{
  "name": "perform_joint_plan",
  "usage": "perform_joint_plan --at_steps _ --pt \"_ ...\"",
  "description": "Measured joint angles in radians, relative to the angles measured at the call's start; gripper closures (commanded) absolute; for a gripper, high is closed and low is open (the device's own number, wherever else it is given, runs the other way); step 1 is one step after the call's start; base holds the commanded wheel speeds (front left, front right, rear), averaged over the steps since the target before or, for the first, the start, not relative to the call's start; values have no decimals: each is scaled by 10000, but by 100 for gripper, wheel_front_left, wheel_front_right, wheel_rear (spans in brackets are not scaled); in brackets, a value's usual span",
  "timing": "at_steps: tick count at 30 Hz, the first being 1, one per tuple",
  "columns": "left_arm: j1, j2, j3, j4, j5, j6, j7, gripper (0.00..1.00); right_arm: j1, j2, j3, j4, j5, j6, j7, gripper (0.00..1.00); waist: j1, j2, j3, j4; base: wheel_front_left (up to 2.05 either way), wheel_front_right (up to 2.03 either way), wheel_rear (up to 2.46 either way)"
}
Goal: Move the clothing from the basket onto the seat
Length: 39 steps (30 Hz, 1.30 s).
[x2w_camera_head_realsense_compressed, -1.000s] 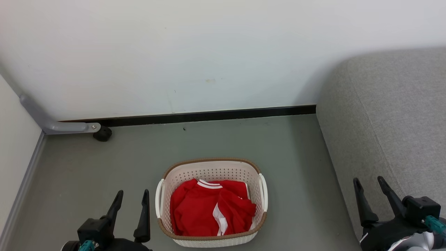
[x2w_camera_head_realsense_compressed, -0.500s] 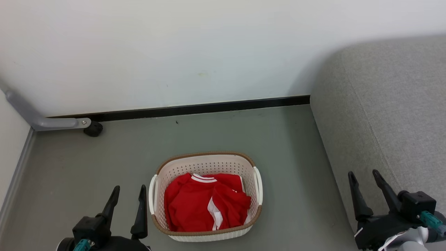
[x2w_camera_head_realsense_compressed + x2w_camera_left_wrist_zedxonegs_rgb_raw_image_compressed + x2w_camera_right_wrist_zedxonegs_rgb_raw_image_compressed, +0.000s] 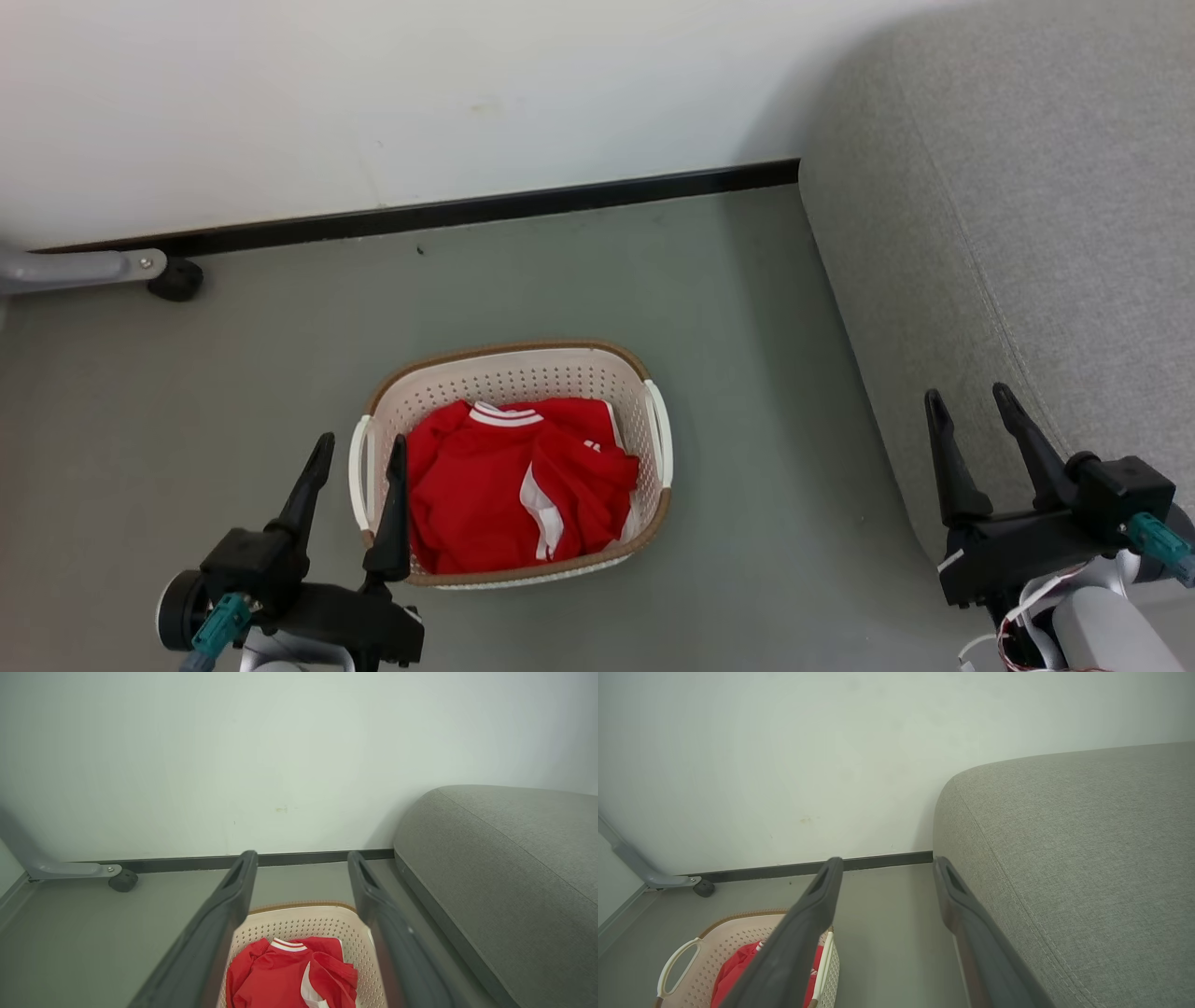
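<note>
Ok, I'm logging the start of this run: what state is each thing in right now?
clothing: crumpled inside the basket, untouched.
basket: upright on the floor, holding the clothing.
seat: no clothing on the part in view.
left gripper: jaws open, empty, by the basket's left side.
right gripper: jaws open, empty, by the seat's edge.

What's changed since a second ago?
The head camera has shifted, so the whole scene slid up and left in the view. The left gripper has edged toward the basket, one finger now overlapping its left edge in view. Nothing grabbed: both grippers stay open, the clothing in the basket, the right gripper by the seat.
</note>
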<state>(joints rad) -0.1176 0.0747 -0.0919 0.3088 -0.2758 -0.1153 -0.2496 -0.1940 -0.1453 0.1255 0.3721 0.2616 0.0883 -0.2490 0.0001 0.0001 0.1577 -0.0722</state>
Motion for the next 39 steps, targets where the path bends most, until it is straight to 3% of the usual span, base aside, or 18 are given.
perform_joint_plan --at_steps 17,24,39 --pt "-1912 180 -516 59 702 -81 0 0 -1490 405 -81 -614 -157 86 -2 0 1 1 2332 -694 0 0 0" --pt "-3106 401 -589 740 961 -81 21 0 -1993 560 -113 -673 -157 102 -4 0 1 1 3473 -972 0 0 0" --pt "-4525 516 -387 2291 1030 201 1168 0 -2693 692 -144 -662 -161 190 -4 0 0 1 5044 -1472 0 0 0"
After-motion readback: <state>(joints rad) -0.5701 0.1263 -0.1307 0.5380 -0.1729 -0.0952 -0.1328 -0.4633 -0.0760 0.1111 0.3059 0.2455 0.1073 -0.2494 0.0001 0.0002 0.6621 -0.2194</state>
